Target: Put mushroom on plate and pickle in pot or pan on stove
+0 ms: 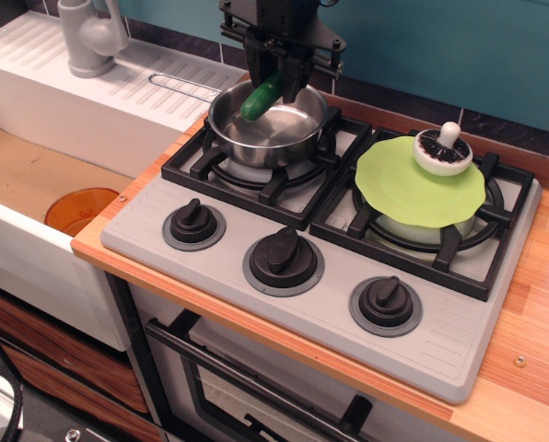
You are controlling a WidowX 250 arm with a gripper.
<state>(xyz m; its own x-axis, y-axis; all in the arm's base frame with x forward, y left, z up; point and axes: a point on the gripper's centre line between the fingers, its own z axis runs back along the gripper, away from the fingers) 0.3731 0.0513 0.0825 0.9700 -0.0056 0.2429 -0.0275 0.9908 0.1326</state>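
My gripper (278, 85) hangs over the back of the steel pot (267, 133) and is shut on the dark-green pickle (261, 98). The pickle is tilted, with its lower end inside the pot's rim, above the bottom. The pot stands on the left burner of the grey stove (302, 304). The lime-green plate (413, 193) lies on the right burner grate. The white mushroom (443, 150) sits cap-down on the plate's far edge, with its stem pointing up.
Three black knobs (283, 260) line the stove's front. A sink with an orange disc (81, 210) lies to the left, with a grey faucet (90, 37) and a white drainboard (118, 92) behind. The wooden counter (532, 359) runs along the right, and an oven door is below.
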